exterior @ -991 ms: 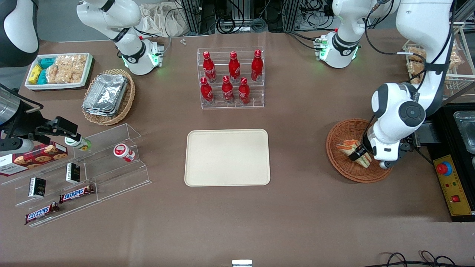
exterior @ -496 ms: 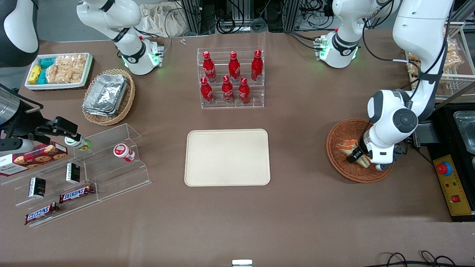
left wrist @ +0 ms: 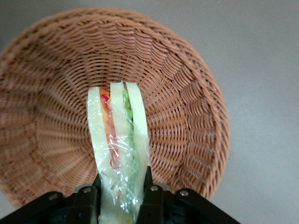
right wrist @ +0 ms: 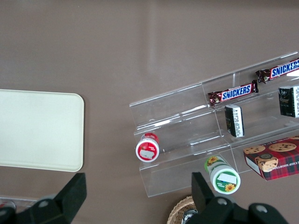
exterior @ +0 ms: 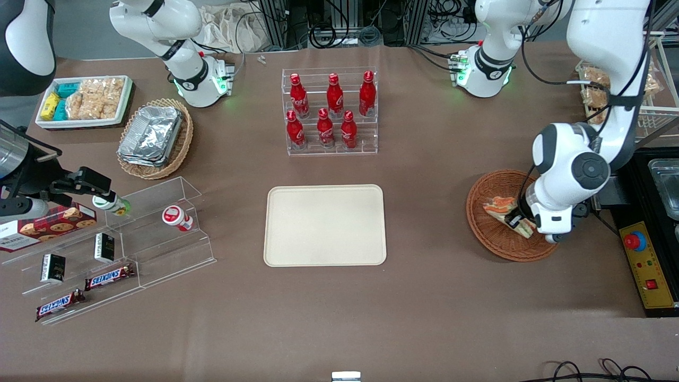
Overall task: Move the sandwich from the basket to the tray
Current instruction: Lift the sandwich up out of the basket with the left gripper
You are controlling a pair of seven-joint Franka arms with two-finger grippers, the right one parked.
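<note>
The sandwich (exterior: 500, 207) (left wrist: 119, 130), a plastic-wrapped white-bread wedge with orange and green filling, is inside the round reddish-brown wicker basket (exterior: 496, 245) (left wrist: 187, 107) toward the working arm's end of the table. My gripper (exterior: 515, 220) (left wrist: 122, 186) is down in the basket, shut on the sandwich's wide end, one finger on each bread face. The wedge's narrow end points away from the fingers over the basket floor. The cream rectangular tray (exterior: 324, 225) (right wrist: 39, 130) lies flat mid-table, with nothing on it.
A clear rack of red cola bottles (exterior: 330, 114) stands farther from the front camera than the tray. A stepped acrylic shelf with snack bars (exterior: 106, 249), a tan foil-container basket (exterior: 155, 138) and a white snack tray (exterior: 85, 102) lie toward the parked arm's end. A yellow button box (exterior: 644, 265) sits beside the basket.
The wrist swung slightly toward the tray and back again. The sandwich stays clamped between the fingers and now shows a little farther from the front camera within the basket.
</note>
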